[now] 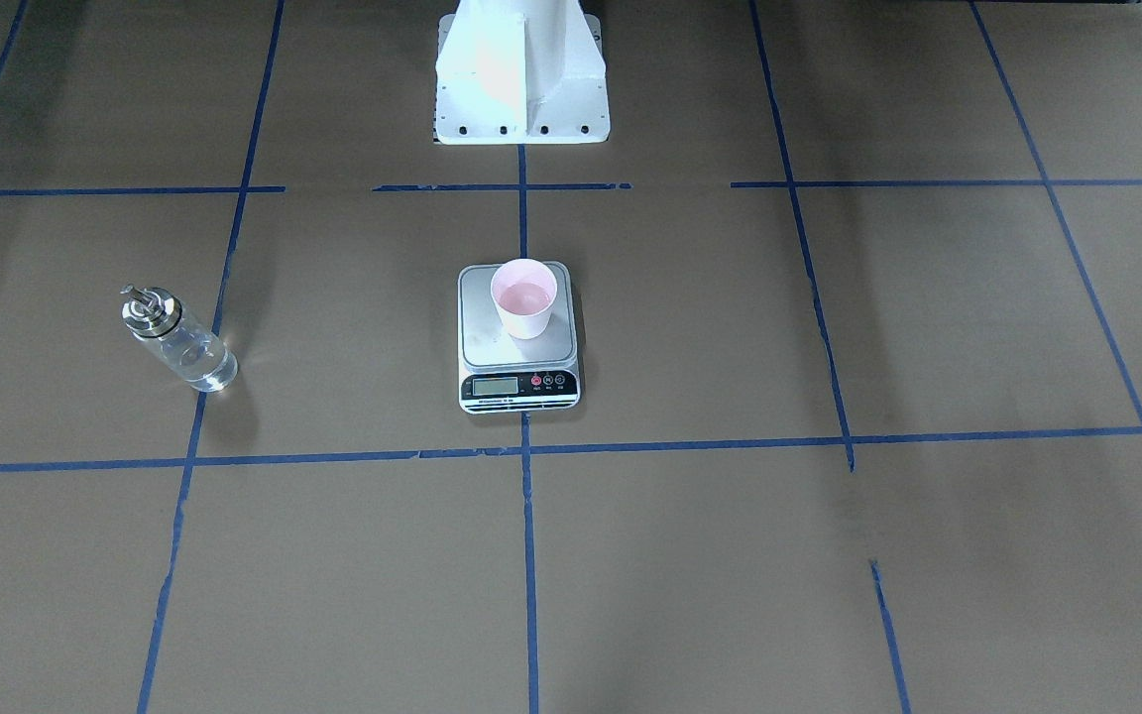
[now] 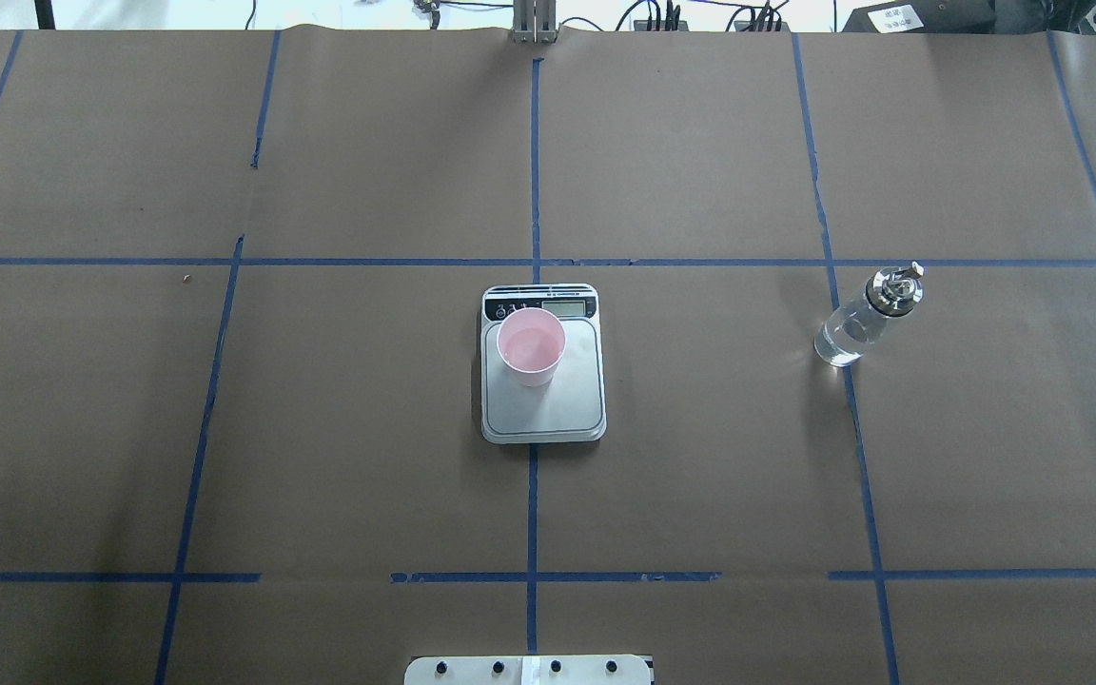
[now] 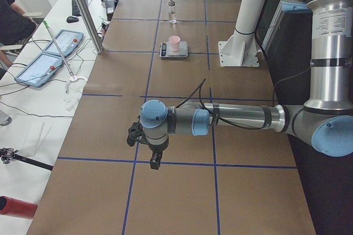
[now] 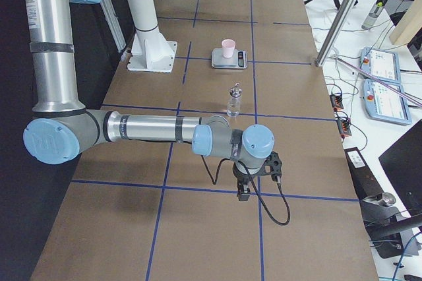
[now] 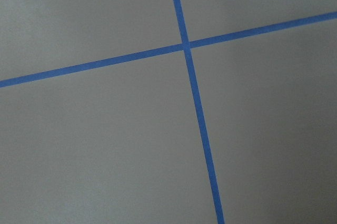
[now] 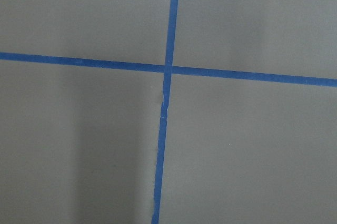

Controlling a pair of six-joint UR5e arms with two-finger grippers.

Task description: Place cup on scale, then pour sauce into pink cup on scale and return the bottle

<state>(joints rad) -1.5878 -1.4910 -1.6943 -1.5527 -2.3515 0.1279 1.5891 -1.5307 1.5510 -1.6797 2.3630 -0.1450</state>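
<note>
The pale pink cup point(image 1: 524, 297) stands on the silver scale point(image 1: 492, 342) at the table's middle, with clear liquid in it; both also show in the overhead view, the cup point(image 2: 531, 345) on the scale point(image 2: 548, 414). The clear glass bottle point(image 1: 177, 340) with its silver spout cap stands upright on the table on my right side point(image 2: 862, 316), with clear sauce point(image 1: 202, 369) low in it. My left gripper point(image 3: 156, 160) and right gripper point(image 4: 242, 192) hang far out at the table's ends, away from these things. I cannot tell whether they are open or shut.
The brown paper table has blue tape grid lines point(image 2: 533, 171). My white base point(image 1: 521, 69) stands behind the scale. Both wrist views show only paper and tape crossings point(image 5: 185, 44). Operator desks with tablets point(image 3: 47, 58) lie beyond the far edge.
</note>
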